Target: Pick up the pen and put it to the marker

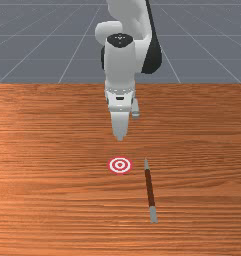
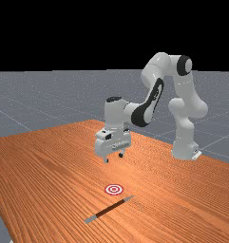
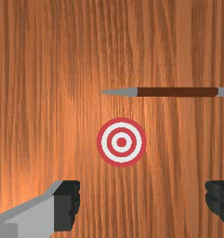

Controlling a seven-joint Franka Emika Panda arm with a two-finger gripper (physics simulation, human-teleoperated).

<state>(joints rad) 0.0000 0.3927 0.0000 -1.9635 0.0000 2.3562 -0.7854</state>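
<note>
When I look at the front view, the long, thin pen with a brown middle and grey ends (image 1: 150, 188) lies on the orange-brown wood table (image 1: 47, 150), to the front view's right of the round red-and-white marker (image 1: 120, 165). Its sharp tip points to the table's edge by the arm (image 1: 119, 65). My white two-finger gripper (image 1: 120, 138) is nearer that edge, so I think I must go out and to the front view's right.

In the far view, my gripper hangs above the wood, and its two fingers (image 2: 106, 160) stand apart. I have to go down to get the pen.

In the wrist view, the fingers are wide open and hold nothing. The pen runs the same way as a line between them, past the marker. I think I need a quarter turn to pinch it.
</note>
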